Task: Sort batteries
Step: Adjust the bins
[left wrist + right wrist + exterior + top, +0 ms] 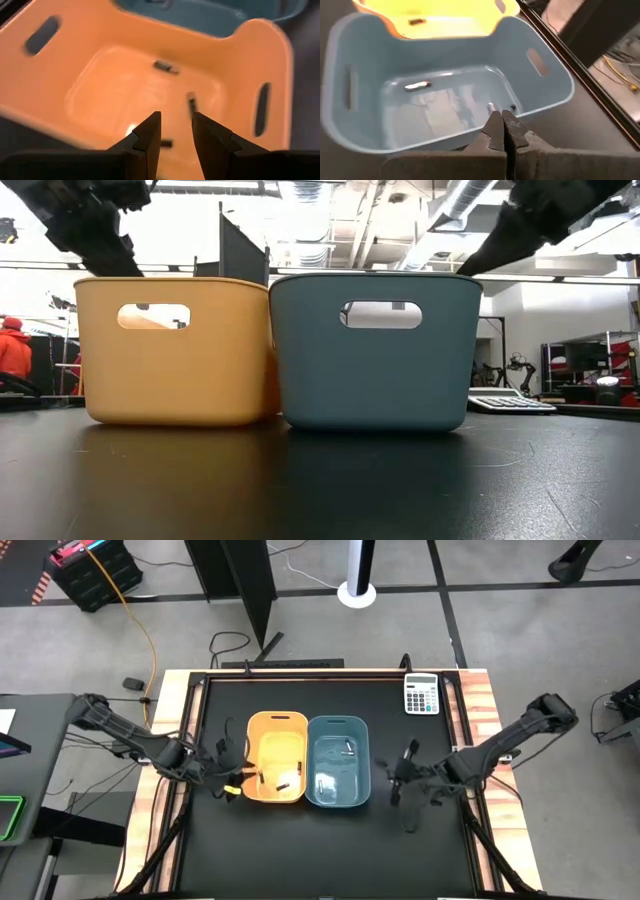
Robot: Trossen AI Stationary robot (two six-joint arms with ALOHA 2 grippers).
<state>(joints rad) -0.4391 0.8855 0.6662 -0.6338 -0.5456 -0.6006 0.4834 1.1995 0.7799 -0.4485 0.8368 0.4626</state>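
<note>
An orange bin (275,755) and a blue bin (337,762) stand side by side mid-table. Dark batteries (165,66) (191,102) lie on the orange bin's floor (125,90). Pale silvery batteries (417,85) (492,106) lie on the blue bin's floor. My left gripper (175,131) is open and holds nothing; it hovers over the orange bin's near left corner (232,785). My right gripper (501,125) is shut with nothing between its fingers, and hangs just right of the blue bin (400,780), pointing toward it.
A grey-white calculator (421,694) lies near the table's far right corner, also visible in the low view (510,402). The black mat has bare room in front of the bins (320,850). Wooden table edges run along both sides (480,710).
</note>
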